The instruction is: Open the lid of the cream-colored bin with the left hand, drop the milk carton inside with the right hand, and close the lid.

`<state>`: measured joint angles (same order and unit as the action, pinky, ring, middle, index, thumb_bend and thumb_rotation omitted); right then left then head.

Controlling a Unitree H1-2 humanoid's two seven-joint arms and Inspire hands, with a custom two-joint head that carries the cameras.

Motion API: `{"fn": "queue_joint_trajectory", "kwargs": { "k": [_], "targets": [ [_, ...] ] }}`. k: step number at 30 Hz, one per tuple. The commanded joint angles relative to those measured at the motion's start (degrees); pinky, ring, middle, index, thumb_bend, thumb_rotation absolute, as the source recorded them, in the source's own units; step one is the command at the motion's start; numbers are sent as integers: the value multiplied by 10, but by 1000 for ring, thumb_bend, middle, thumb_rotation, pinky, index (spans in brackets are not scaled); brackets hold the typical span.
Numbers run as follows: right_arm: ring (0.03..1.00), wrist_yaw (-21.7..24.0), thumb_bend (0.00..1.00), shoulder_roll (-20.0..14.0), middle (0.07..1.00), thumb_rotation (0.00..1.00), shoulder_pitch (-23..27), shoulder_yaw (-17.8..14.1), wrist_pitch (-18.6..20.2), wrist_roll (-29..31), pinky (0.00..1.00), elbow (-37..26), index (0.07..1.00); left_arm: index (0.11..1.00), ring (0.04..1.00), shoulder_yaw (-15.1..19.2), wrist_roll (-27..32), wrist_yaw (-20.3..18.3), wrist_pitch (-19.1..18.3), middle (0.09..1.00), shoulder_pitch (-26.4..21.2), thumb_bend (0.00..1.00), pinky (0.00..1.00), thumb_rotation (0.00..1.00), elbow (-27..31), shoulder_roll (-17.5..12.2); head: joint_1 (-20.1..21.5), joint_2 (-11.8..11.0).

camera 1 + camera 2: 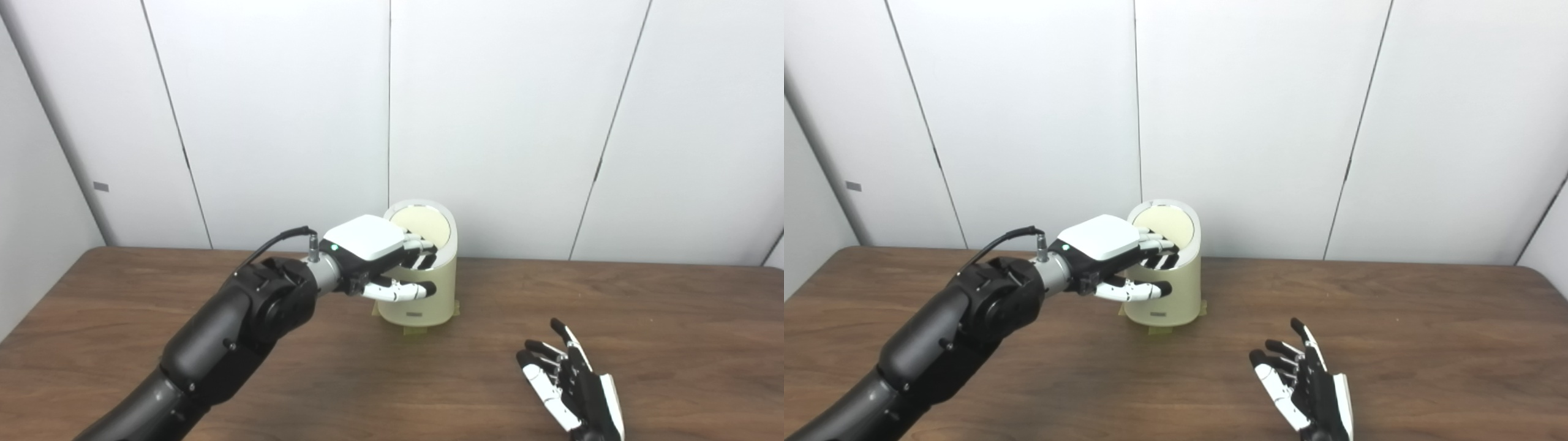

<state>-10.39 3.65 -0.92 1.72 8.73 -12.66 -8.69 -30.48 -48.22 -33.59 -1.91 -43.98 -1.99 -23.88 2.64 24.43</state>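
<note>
Nearest to us, our right hand (572, 386) rests low over the wooden table (674, 343), near its front edge, palm turned to the left, fingers spread apart and holding nothing. It sits well apart from the bin, to the right and closer to us.

The cream-colored bin (422, 294) stands upright toward the back of the table, near the white wall panels (502, 122). Its lid (421, 222) is shut and lies within the slanted rim, with its pale outer face turned toward us. We cannot see inside the bin from here, and the milk carton does not show in either view.

Our left hand (1118, 257) reaches in from the left at the bin's top. Its fingers (1157, 245) lie over the front part of the closed lid, and its thumb stretches along the bin's front wall just below the rim. The fingers are loosely extended; we cannot tell whether they grip the rim or only rest against it.
</note>
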Motion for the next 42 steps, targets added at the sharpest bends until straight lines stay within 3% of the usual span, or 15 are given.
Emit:
{"fn": "queue_joint_trajectory", "kwargs": {
  "k": [1, 14, 33, 37, 42],
  "targets": [
    [700, 3, 580, 3, 734, 564, 8, 1, -13, 4, 613, -8, 922, 933, 925, -12, -22, -23, -1, 906, -13, 534, 990, 1000, -11, -4, 1, 1],
    [677, -3, 573, 4, 718, 553, 10, 2, -11, -13, 597, -12, 919, 926, 892, -33, -49, -68, -3, 878, -13, 592, 984, 1000, -18, -4, 2, 5],
    [683, -8, 593, 6, 715, 506, 17, -5, -12, -12, 625, -3, 917, 950, 874, -23, -2, -116, -31, 879, -13, 612, 973, 1000, -24, 0, 1, 5],
    [678, -8, 613, 7, 719, 541, 20, -7, -9, -12, 614, -4, 918, 950, 892, 5, 19, -88, -27, 883, -20, 596, 990, 1000, -6, -2, 0, 6],
    [682, -6, 594, 8, 725, 554, 22, -12, -14, -3, 625, 0, 923, 907, 898, 55, 49, -5, 17, 887, -23, 523, 926, 970, -2, 0, 0, 6]
  ]
}}
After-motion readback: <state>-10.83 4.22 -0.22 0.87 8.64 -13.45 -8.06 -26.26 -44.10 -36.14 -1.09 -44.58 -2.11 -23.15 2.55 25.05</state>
